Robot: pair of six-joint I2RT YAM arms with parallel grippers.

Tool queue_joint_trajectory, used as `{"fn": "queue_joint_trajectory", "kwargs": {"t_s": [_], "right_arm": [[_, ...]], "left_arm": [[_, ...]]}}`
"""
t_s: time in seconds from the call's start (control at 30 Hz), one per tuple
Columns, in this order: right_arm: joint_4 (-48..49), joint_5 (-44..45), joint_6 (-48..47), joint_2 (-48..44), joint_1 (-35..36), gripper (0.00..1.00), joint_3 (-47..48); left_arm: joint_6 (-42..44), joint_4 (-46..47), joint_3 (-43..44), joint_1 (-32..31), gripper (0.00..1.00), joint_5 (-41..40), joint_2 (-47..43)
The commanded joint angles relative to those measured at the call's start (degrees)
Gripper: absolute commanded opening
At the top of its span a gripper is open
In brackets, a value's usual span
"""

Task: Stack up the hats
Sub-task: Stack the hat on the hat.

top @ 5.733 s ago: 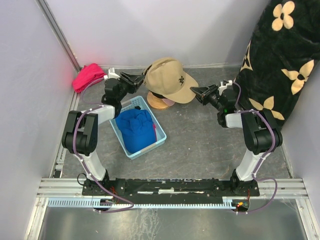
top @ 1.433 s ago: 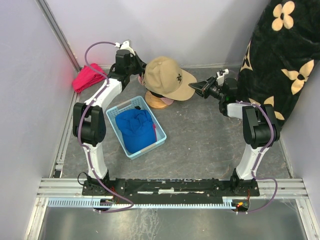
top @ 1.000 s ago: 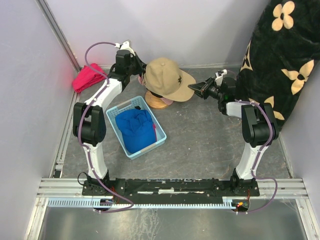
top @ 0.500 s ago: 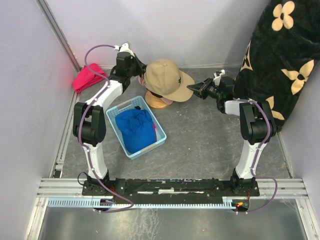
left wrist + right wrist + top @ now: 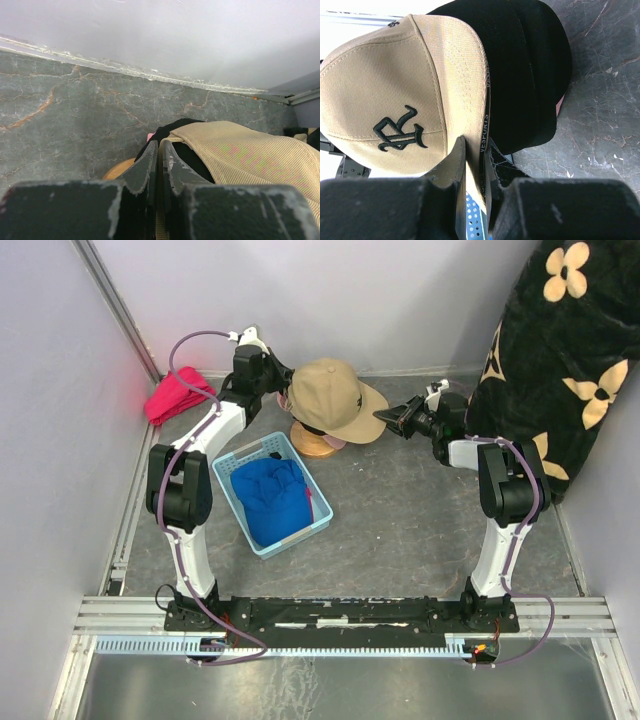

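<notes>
Near the far edge, left gripper [image 5: 277, 380] and right gripper [image 5: 388, 420] pinch opposite rims of the tan cap [image 5: 335, 398], likely to seat it level over the black cap [image 5: 530, 75].

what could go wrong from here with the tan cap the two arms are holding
The left gripper and right gripper each pinch only a thin edge of the tan corduroy baseball cap, rear rim and brim; either could slip.
The black fabric cap beneath sticks out to one side, so the tan one may settle crooked.
Tugging might tip the pile off the round wooden stand.
</notes>
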Motion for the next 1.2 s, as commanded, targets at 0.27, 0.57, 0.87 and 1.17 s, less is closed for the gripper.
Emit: {"fn": "queue_joint_trajectory", "kwargs": {"t_s": [0.27,0.57,0.87,1.17], "right_arm": [[-15.6,8.7,-8.4,5.2,0.2,0.11,-2.3],[-16.8,9.5,-9.2,2.4,0.2,0.31,-2.7],[-18.9,10.5,-10.3,-0.7,0.2,0.47,-3.4],[-21.5,12.0,-12.1,-4.4,0.0,0.49,-4.2]], "left_arm": [[1.1,-10.4,-3.6,0.1,0.03,-5.2,4.4],[0.0,-9.0,-4.6,-0.1,0.21,-3.9,3.2],[-0.3,-7.5,-6.5,-0.6,0.38,-4.0,0.3],[-0.8,-7.5,-8.1,-0.5,0.46,-5.5,-2.5]]}}
